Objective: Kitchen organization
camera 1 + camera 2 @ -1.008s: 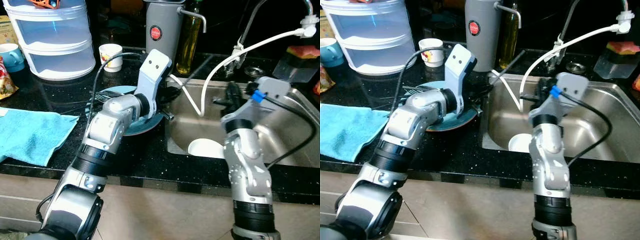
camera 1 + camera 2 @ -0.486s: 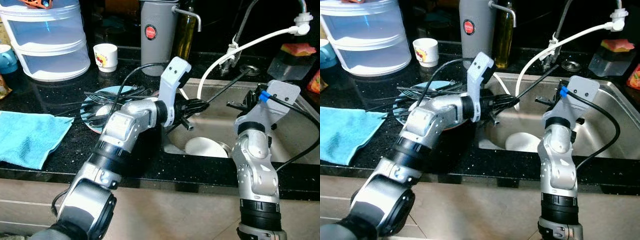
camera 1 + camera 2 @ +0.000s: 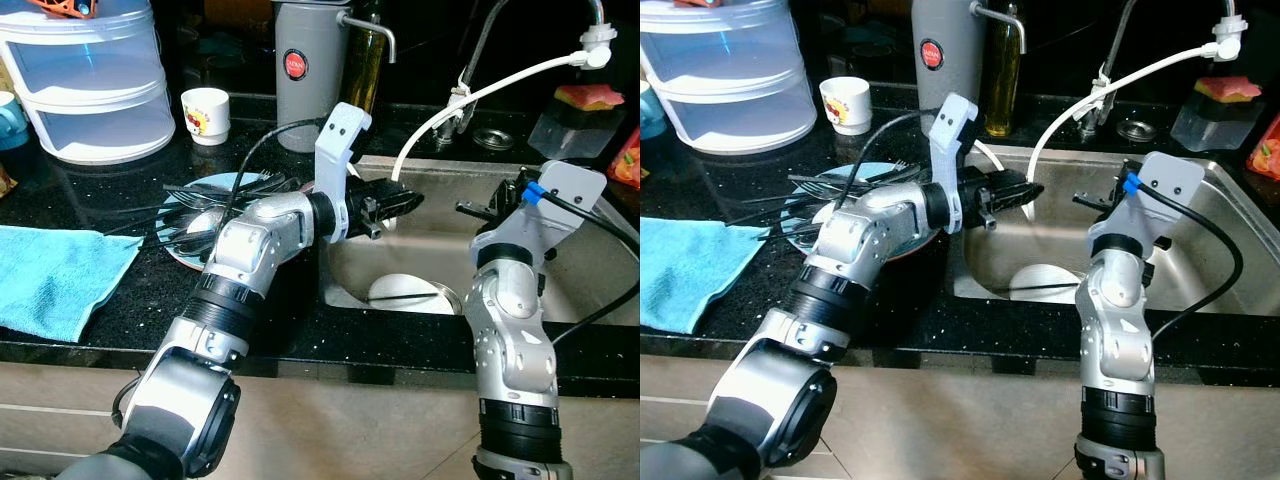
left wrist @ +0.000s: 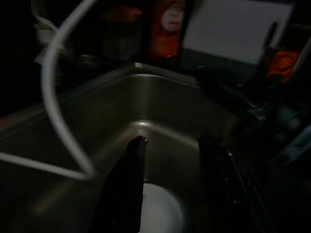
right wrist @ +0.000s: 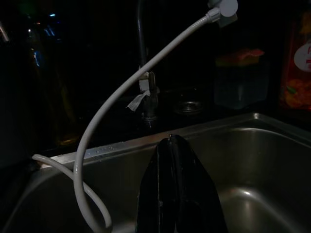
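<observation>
With the left gripper [image 4: 167,145] over the sink [image 3: 590,290], fingers apart and empty above the white plate [image 3: 405,294], the next utensil should come singly from the blue plate [image 3: 200,225] on the table; the right gripper [image 5: 177,145] hangs with fingers together.

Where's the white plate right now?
The white plate lies on the sink floor, left end, below the left hand in the eye views.
</observation>
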Controlling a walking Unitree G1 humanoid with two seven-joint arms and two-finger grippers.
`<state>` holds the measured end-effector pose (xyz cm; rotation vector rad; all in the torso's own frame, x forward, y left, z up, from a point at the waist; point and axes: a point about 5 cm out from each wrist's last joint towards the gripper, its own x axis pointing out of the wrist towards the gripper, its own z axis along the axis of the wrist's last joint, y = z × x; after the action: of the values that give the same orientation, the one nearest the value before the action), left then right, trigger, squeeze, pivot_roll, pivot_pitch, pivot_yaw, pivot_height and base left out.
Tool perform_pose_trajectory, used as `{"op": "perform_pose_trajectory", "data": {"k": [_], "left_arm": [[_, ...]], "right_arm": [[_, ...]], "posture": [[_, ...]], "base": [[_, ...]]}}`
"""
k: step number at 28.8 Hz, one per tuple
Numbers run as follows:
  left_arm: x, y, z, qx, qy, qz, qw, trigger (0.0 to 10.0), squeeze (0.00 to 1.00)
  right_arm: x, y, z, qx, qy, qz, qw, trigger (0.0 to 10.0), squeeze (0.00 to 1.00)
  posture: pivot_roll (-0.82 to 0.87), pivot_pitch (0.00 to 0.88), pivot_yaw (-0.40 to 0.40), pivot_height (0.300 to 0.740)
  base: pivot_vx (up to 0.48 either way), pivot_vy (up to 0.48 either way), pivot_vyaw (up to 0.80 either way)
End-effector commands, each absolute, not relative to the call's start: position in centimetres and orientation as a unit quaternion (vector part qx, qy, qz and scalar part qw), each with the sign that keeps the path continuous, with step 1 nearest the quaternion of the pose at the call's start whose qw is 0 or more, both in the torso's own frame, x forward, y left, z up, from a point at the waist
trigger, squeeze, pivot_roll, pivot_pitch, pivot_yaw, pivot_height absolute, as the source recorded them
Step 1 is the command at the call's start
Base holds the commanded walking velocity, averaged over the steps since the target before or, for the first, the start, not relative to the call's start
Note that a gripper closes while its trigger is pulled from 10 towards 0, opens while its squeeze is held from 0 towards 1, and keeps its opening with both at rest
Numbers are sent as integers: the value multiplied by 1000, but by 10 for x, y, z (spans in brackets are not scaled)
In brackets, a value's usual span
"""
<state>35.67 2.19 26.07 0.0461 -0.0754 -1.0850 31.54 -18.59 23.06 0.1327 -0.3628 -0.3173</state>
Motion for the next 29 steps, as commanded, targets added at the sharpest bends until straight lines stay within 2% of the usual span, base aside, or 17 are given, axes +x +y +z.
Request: {"op": "perform_pose_trajectory", "data": {"k": [1,2,8,12,22,29], "left_arm": [[357,27,247,78,-31,-503,860,10000,0],[358,32,239,109,-36,-491,864,10000,0],[357,39,259,76,-101,-458,880,10000,0],[359,45,265,85,-125,-423,893,10000,0],[356,62,256,83,-127,-377,913,10000,0],[358,59,256,86,-135,-365,917,10000,0]], "right_arm": [[314,-183,238,70,-195,-146,967,10000,0],[315,-177,239,70,-197,-135,968,10000,0],[315,-170,241,69,-201,-119,970,10000,0],[315,-167,242,70,-200,-108,971,10000,0],[315,-159,242,73,-198,-86,974,10000,0],[315,-157,241,73,-196,-80,975,10000,0]], "posture": [[212,0,-47,740],[218,0,-46,740],[232,0,-53,740],[232,0,-62,740],[233,0,-63,740],[229,0,-62,740]], "base": [[0,0,0],[0,0,0],[0,0,0],[0,0,0],[0,0,0],[0,0,0]]}}
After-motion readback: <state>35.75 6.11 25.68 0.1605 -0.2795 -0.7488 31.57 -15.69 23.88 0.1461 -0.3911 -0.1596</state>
